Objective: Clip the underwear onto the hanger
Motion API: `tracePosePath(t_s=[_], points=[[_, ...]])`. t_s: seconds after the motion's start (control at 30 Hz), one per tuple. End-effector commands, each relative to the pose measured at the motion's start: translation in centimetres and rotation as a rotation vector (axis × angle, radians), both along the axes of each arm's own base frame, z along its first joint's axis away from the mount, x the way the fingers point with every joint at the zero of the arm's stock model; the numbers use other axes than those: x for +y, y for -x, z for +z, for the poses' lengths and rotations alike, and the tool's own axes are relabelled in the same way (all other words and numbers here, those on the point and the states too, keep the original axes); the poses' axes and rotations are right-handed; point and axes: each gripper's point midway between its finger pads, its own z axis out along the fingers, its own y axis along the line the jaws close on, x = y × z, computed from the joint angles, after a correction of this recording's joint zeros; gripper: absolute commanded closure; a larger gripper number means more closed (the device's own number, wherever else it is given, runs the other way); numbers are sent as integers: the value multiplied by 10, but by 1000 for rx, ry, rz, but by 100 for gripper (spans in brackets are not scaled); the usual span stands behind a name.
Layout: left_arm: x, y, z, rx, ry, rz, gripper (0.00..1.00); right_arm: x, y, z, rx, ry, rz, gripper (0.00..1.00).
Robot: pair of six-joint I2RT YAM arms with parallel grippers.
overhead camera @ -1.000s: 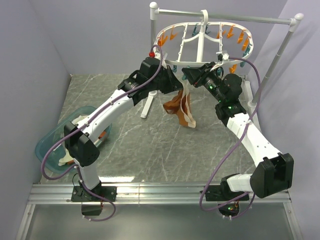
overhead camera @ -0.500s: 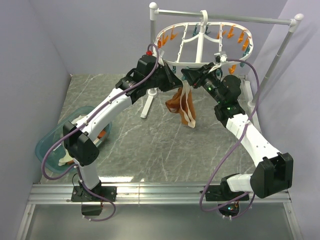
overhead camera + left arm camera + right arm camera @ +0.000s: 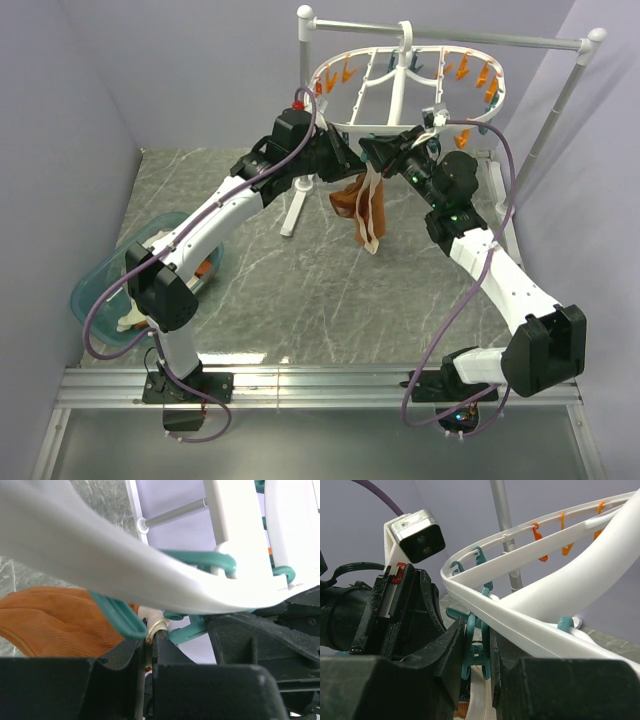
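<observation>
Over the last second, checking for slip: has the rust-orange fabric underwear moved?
Yes: the underwear swung slightly left, toward the white metal stand's leg.

Above the left gripper [image 3: 148,641] the hanger [image 3: 100,555] is smooth glossy white plastic, the underwear [image 3: 50,620] beside it is ribbed matt orange cloth, and the clothespin [image 3: 471,652] in the right gripper [image 3: 476,630] is teal plastic.
</observation>
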Motion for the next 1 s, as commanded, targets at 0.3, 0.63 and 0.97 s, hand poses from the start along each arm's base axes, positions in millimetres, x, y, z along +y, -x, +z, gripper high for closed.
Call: tracePosePath(t_s=[0.3,0.63,0.97], points=[[1,12,61,-112,183,-81,100,27,22,-20,-49,136,82,100],[6,23,60,-148,205,-133,100,25,17,-19,-50,142,59,100],[14,29,74,-199,249,-164,100,22,16,-27,-42,173,48,100]])
